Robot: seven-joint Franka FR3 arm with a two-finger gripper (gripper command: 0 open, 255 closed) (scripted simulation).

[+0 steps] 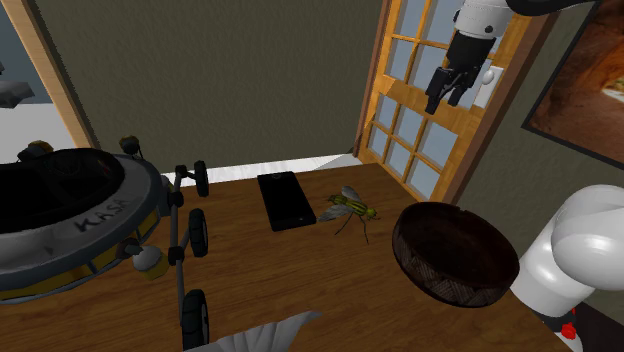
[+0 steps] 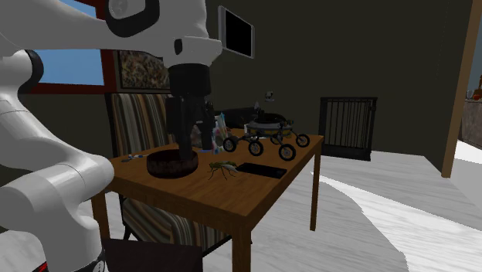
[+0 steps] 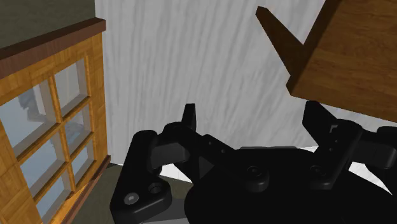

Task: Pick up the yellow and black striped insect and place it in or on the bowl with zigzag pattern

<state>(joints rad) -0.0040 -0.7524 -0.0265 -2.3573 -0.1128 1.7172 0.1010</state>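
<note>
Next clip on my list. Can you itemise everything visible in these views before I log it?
table: one, brown wood, carries the items below
insect: one, yellow-green, mid-table between slab and bowl
bowl: one, dark brown with a patterned wall, table end nearest the stand
flat slab: one, black, lying beside the insect
rover toy: one, grey and yellow with black wheels, shoulder view's left
paned door: one, orange wood and glass, beyond the table
striped chair: one, multicoloured, at the table
wall screen: one, black, high on the dark wall
arm: one, white
claw: one, black, open, raised above the table
</note>
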